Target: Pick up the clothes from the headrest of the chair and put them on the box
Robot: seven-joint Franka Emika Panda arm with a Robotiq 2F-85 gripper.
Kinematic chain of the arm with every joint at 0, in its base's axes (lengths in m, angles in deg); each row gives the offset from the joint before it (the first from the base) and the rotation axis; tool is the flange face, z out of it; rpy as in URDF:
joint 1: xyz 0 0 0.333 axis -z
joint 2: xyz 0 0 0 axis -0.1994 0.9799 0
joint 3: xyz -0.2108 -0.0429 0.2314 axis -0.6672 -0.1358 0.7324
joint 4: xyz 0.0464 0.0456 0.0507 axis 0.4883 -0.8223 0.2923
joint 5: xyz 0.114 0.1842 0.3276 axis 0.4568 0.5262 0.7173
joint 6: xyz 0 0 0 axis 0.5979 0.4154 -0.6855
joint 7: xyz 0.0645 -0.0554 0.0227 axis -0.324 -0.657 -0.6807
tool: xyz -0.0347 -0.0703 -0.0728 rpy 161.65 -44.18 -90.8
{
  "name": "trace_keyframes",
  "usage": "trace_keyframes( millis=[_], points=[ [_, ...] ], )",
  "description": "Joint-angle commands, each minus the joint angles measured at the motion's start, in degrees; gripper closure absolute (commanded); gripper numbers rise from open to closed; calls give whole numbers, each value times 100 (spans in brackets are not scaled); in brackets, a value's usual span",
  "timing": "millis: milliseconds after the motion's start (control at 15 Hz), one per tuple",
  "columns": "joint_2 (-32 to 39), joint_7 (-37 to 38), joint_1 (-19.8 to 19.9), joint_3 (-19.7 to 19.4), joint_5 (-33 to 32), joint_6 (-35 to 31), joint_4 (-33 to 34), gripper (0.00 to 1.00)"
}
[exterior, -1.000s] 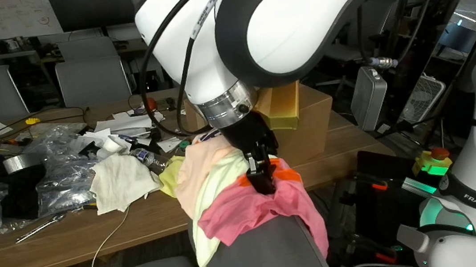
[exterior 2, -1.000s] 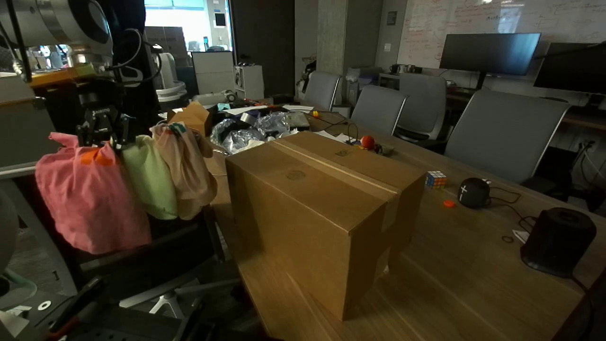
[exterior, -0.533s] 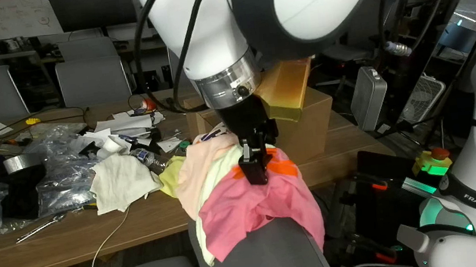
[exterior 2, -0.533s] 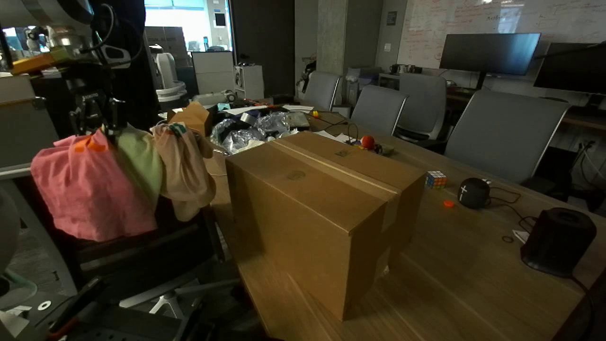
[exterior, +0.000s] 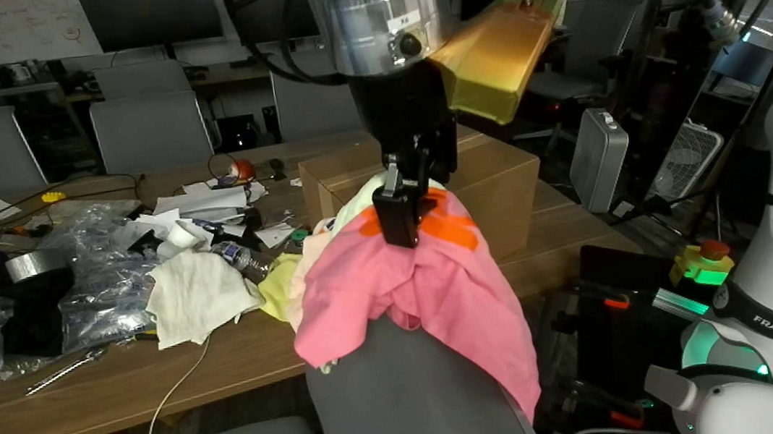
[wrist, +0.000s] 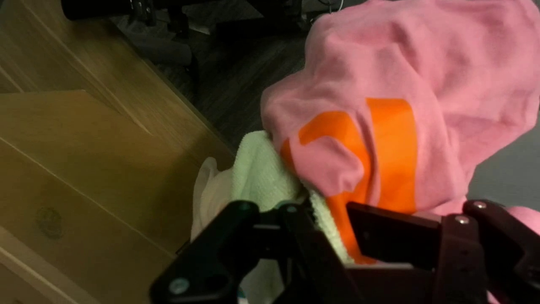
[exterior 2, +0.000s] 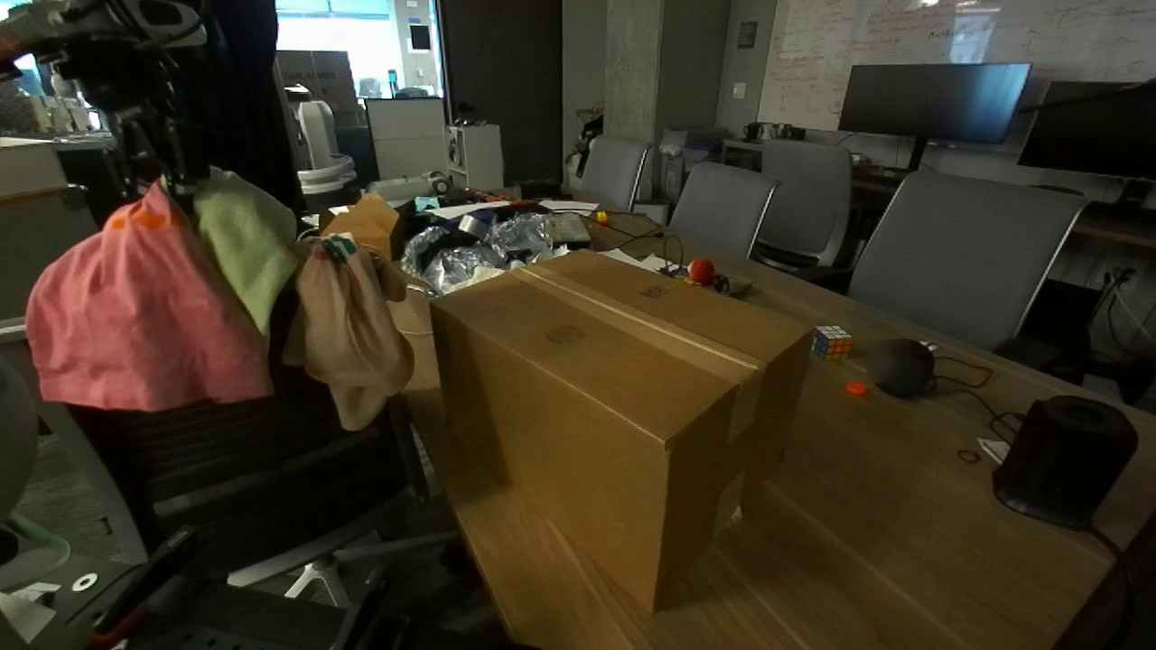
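Clothes (exterior: 412, 283) clenched, straddling the headrest (exterior: 392, 362)

The gripper (exterior: 411, 215) grasps the pink piece (wrist: 405, 84) and, apparently, the pale-green piece (wrist: 259, 169): likely the lifting step. Next: higher, clear, then to the box (exterior 2: 614, 388), at 4 o'clock in an exterior view. Its whole top shows there; the wrist view crops it.

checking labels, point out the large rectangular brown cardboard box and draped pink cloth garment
Large cardboard box (exterior 2: 587, 433): in an exterior view, side face
Pink garment (exterior: 423, 282): in an exterior view, middle folds
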Motion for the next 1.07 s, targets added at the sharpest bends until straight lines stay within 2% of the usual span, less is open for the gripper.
trace_keyframes(
  millis=[0,667,1000],
  points=[
    [-345,398,172,0,25,-5,-10,97],
    [-1573,782,985,-732,928,-101,-445,97],
    [-1917,1080,1520,-1064,1320,-138,-544,97]
  ],
)
